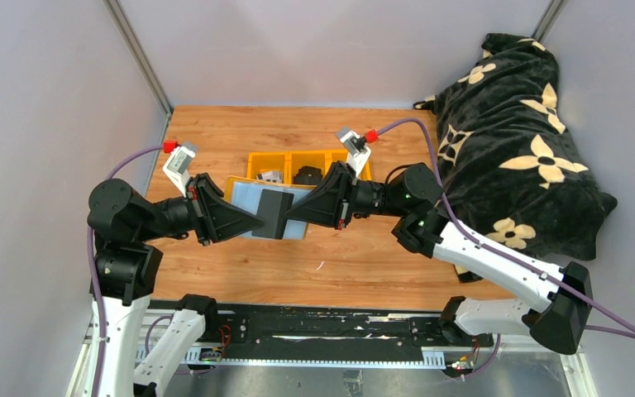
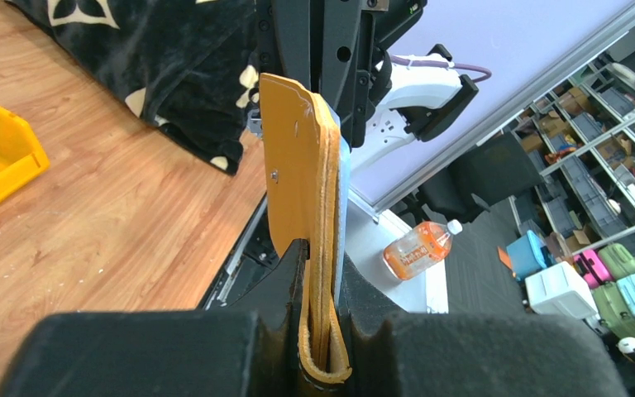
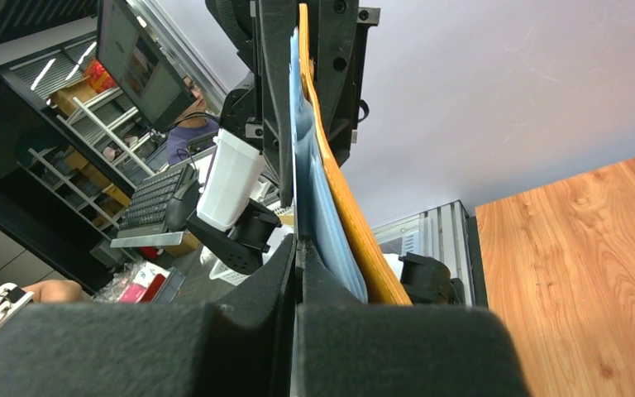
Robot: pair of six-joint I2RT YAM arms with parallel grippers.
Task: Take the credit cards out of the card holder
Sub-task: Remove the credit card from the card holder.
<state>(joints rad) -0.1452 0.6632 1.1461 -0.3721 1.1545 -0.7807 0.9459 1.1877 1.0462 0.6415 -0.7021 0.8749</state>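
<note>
The mustard-yellow card holder point(image 1: 248, 203) hangs in the air over the table's middle, held between both grippers, its grey-blue lining facing up. My left gripper point(image 1: 260, 222) is shut on its folded yellow edge, which shows in the left wrist view point(image 2: 298, 165) between the fingertips point(image 2: 324, 331). My right gripper point(image 1: 288, 217) comes in from the right. In the right wrist view it point(image 3: 298, 273) is shut on a thin pale sheet point(image 3: 293, 124) lying against the lining, beside the yellow leather point(image 3: 355, 223). It looks like a credit card seen edge-on. No other cards show.
A row of yellow bins point(image 1: 273, 157) with small items stands just behind the grippers; one bin shows in the left wrist view point(image 2: 0, 157). A black flower-patterned cloth point(image 1: 513, 141) covers the table's right side. An orange bottle point(image 2: 417, 248) lies off the table.
</note>
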